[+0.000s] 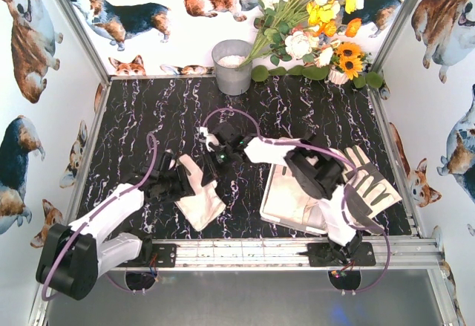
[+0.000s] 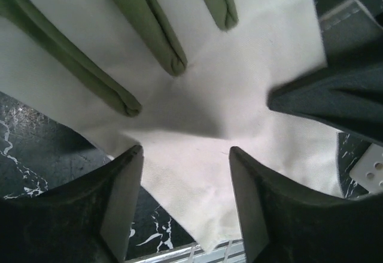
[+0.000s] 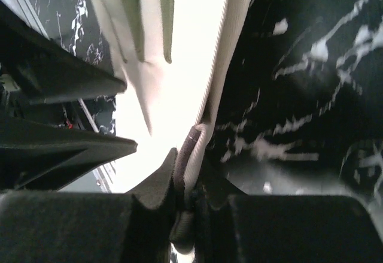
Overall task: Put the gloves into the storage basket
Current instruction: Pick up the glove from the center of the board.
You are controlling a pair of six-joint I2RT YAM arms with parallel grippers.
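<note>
A cream-white glove [image 1: 199,192] lies on the black marble table left of centre. My right gripper [image 1: 215,154] reaches across to it and is shut on its edge, a striped hem pinched between the jaws in the right wrist view [image 3: 191,155]. My left gripper [image 1: 180,182] is open at the glove's left side; in its wrist view the gripper [image 2: 185,176] straddles the white cloth [image 2: 227,83], without closing on it. The white storage basket [image 1: 286,196] lies under my right arm. A second glove [image 1: 371,185], its grey-brown patches up, lies at the basket's right end.
A grey metal bucket [image 1: 232,66] stands at the back centre, with a bunch of artificial flowers [image 1: 312,21] to its right. An aluminium rail [image 1: 252,250] runs along the table's front edge. Corgi-print walls close in the table on three sides.
</note>
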